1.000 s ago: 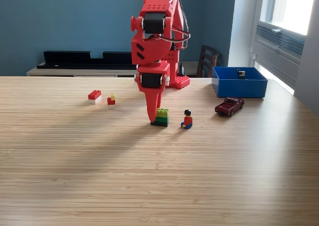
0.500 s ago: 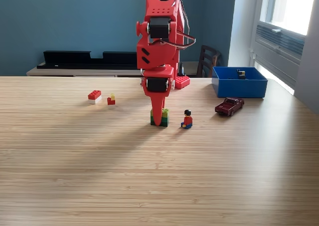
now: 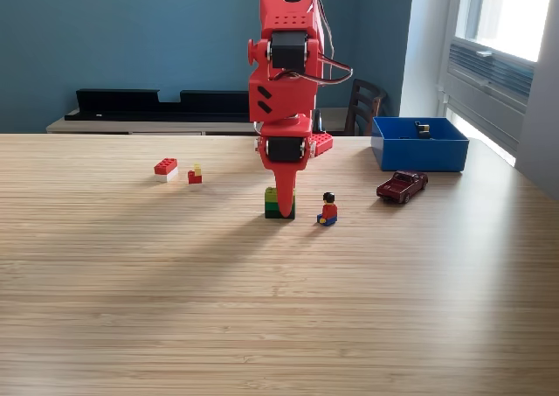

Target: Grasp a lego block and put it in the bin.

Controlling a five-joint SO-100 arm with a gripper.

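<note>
The red arm stands upright over the middle of the desk [image 3: 279, 309], and its jaws [image 3: 281, 205] point straight down onto the green and yellow lego block [image 3: 279, 205]. The block rests on the desk and looks not lifted. The jaws are seen edge-on and cover the block's front, so I cannot tell if they are apart or clamped on it. The blue bin [image 3: 419, 149] is well apart, at the exterior view's right, with 1 small dark thing [image 3: 423, 129] already inside. By my judgement the task is at the grasping step; lifting, carrying to the bin and releasing are all left.
</note>
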